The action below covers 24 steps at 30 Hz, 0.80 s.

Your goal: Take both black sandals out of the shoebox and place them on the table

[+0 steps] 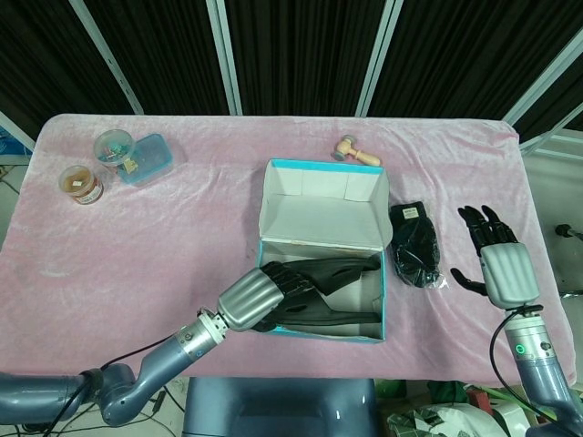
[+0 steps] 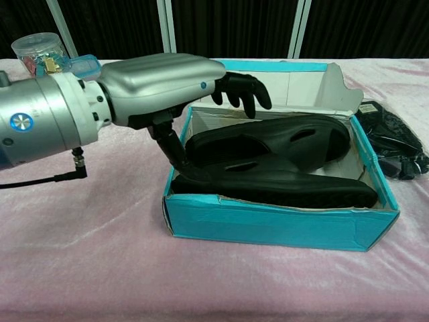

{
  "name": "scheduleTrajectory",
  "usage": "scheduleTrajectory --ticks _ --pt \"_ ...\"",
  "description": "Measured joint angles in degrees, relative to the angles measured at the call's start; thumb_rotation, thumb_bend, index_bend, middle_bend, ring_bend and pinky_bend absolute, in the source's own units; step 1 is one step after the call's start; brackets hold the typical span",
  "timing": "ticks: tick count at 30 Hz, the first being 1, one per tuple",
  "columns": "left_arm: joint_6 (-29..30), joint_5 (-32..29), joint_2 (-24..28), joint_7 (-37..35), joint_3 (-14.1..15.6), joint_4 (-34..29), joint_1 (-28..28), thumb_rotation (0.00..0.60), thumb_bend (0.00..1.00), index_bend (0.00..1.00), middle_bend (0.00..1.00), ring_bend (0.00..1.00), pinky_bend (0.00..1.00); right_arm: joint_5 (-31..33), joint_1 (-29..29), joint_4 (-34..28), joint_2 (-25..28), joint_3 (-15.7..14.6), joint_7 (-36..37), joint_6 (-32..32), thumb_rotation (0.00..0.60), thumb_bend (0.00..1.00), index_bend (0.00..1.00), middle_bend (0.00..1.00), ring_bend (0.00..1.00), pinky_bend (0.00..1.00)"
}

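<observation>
The teal shoebox [image 1: 321,165] stands open mid-table, and two black sandals lie side by side in it. The rear sandal [image 1: 344,268] and the front sandal [image 1: 335,318] point opposite ways. My left hand [image 1: 262,298] reaches over the box's left end. In the chest view its fingers [image 2: 242,89] hover curled above the rear sandal [image 2: 288,142], and its thumb [image 2: 175,149] dips down by the left end of the front sandal [image 2: 288,189]. Nothing is gripped. My right hand [image 1: 499,261] hangs with fingers spread over the table, right of the box and apart from it.
A black bag [image 1: 416,246] lies between the box and my right hand. A small wooden mallet [image 1: 355,152] lies behind the box. Two jars [image 1: 80,182] and a blue container [image 1: 150,159] sit at the far left. The box's front wall [image 2: 281,225] faces me.
</observation>
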Motion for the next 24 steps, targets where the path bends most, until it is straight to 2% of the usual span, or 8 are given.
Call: scheduleTrajectory --ticks 9,24 --pt "0.3 -4.3 -4.7 3.9 -0.1 1.0 -1.4 0.6 0.05 0.21 0.27 0.21 0.25 3.3 -1.1 -0.2 0.2 -0.1 -1.5 -0.5 0.6 0.11 0.0 0.06 0.01 0.2" --pt "1.2 -11.0 -10.2 8.2 -1.0 4.4 -4.2 0.6 0.05 0.19 0.27 0.21 0.25 2.4 -3.0 1.4 0.5 -0.9 1.9 0.6 0.6 0.11 0.0 0.06 0.01 0.2"
